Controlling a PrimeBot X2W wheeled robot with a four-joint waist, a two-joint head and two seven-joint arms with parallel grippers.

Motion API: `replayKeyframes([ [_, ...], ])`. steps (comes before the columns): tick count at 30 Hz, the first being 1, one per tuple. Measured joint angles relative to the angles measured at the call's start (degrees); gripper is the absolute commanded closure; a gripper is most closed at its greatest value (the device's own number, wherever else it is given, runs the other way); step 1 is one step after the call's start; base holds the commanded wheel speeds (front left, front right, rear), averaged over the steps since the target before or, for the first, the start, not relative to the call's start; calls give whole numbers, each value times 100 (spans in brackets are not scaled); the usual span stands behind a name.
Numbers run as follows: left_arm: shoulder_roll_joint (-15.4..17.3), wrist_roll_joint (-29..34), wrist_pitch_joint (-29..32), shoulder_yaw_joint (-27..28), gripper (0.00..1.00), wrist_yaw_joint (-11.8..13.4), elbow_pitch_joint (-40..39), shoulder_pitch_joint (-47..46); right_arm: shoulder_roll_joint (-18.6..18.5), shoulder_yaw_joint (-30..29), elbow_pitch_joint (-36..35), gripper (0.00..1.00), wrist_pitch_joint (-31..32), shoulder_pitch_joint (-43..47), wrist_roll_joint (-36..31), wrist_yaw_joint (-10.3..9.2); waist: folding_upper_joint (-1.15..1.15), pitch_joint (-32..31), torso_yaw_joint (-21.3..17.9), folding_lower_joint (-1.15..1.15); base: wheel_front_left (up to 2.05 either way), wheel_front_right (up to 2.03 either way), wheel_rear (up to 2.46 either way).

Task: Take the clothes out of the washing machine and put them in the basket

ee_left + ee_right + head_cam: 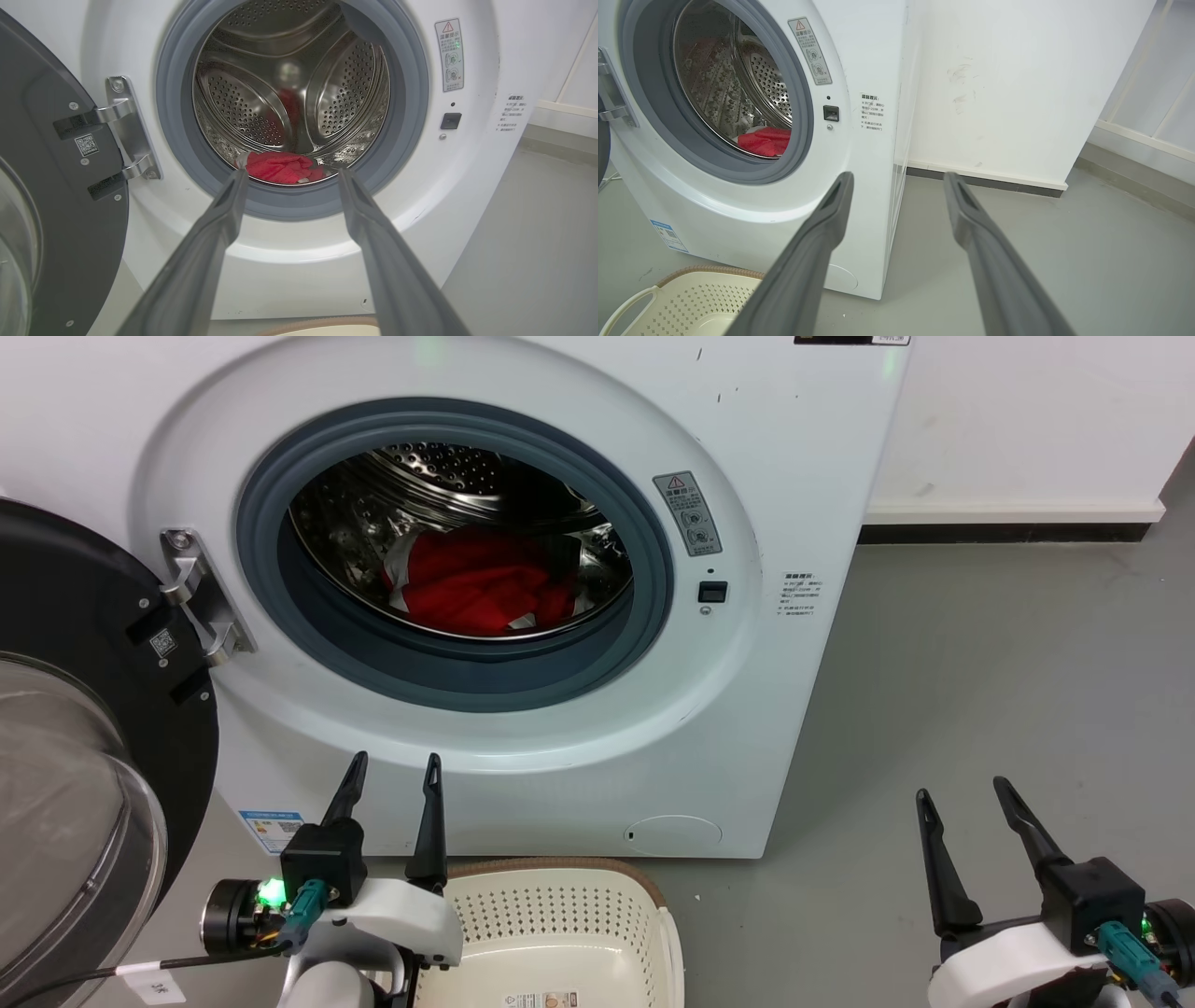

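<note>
The left gripper (pixel 395 761) has its two long, dark, tapering fingers spread apart with nothing between them; it sits at the near left, fingers pointing at the washing machine (pixel 794 476), just beside the left edge of the basket (pixel 551 864). The right gripper (pixel 962 791) is likewise parted and empty, well apart to the right over the smooth grey floor (pixel 980 709). The basket is cream perforated plastic with rounded corners and a brown woven-look rim; it stands on the floor near the foot of the machine. The machine is a big glossy white box; its round opening is ringed by a thick grey rubber gasket (pixel 653 588), and behind that lies a shiny steel drum (pixel 448 467) dotted with small holes. A crumpled red cloth (pixel 467 583) rests at the bottom of the drum. The door (pixel 84 616), black-rimmed with a domed glass centre, hangs wide open at the left on a metal hinge (pixel 201 597); a plain white wall (pixel 1027 420) stands at the far right.
</note>
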Motion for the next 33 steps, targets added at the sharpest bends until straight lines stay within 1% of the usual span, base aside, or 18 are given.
replayKeyframes([
  [21,-2,-34,0,8,0,25,125,-119,0,-10,-7,0,9,-18,15,0,0,104,70,0,0,0,0],
  [27,-1,-41,-1,40,0,57,261,-621,0,58,-298,0,3,-300,-15,0,0,485,21,0,0,0,0],
  [33,32,-98,-1,162,0,103,609,-1488,-1,178,-556,0,-41,-691,-31,0,0,1141,-68,0,0,0,0],
])
